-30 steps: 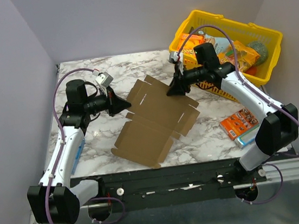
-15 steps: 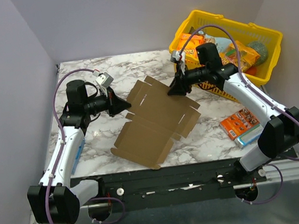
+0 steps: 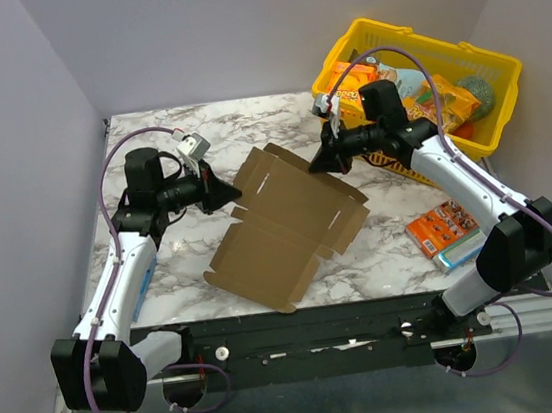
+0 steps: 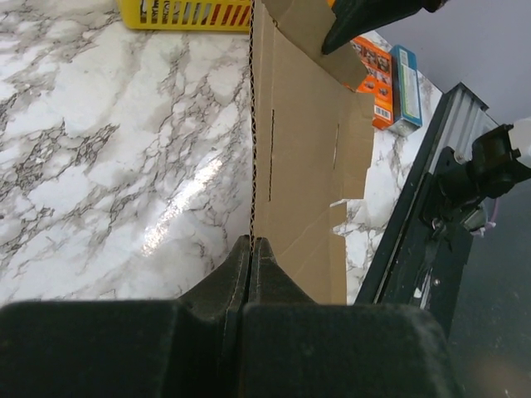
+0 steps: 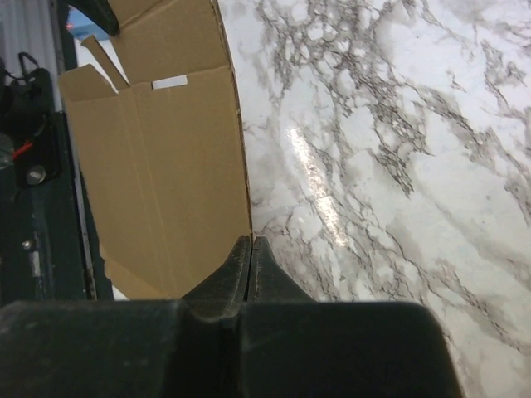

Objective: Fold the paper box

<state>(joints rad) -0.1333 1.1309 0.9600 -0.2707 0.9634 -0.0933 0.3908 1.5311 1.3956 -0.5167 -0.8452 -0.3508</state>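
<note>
The paper box (image 3: 283,221) is a flat brown cardboard blank with flaps and slots, lying mid-table with its far edge lifted. My left gripper (image 3: 230,194) is shut on its far left edge; in the left wrist view (image 4: 250,242) the cardboard (image 4: 307,141) runs edge-on out of the closed fingers. My right gripper (image 3: 315,165) is shut on the far right edge; in the right wrist view (image 5: 251,241) the blank (image 5: 166,166) hangs to the left of the closed fingers, above the marble.
A yellow basket (image 3: 493,129) with snack packs stands at the back right, just behind my right arm. An orange printed snack box (image 3: 443,227) and a blue box (image 3: 456,256) lie at the right front. The table's front rail (image 3: 321,327) is close to the blank's near corner.
My right gripper has closed on the blank's far edge. The left gripper has hardly moved.
</note>
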